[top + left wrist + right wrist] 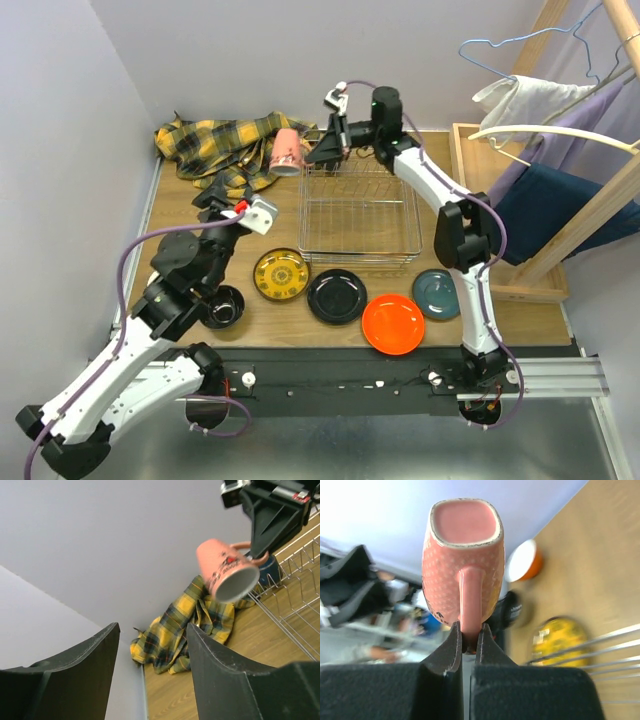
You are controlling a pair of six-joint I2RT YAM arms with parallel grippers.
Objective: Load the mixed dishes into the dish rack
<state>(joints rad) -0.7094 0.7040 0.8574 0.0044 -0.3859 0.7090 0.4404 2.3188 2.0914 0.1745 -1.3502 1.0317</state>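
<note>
Top external: right arm reaches to the far left corner of the dish rack (pixel 361 262). The right tool (pixel 322 150) is closed on the handle of the pink cup (pixel 287 152). The cup is held on its side just outside that corner, over the edge of the plaid cloth (pixel 205 140). A dark blue cup is in the rack's far left corner. Along its near side on the table (pixel 300 338), four plates run left to right: yellow patterned plate (pixel 281 275), black plate (pixel 336 296), orange plate (pixel 392 323), teal plate (pixel 436 294). The black overlaps the yellow rim, and the orange overlaps the teal. Black bowl (pixel 222 307) sits near left, partly covered by the left arm. Left tool (pixel 222 200) is left of the rack, near the cloth; its opening cannot be read from this view. Left wrist: the left tool's fingers (pixel 225 675) stand wide apart with nothing between them. The cup is off the table, mouth turned toward this camera, with the right tool gripping its handle from behind. The cloth is bunched in the wall corner, and rack wires show at right. Right wrist: both fingers (pixel 445 655) pinch the handle low down, the gap between them barely wider than the handle. The cup's base points toward this camera. Background is blurred: an orange bowl (pixel 527 560), the yellow plate and a few rack wires.
</note>
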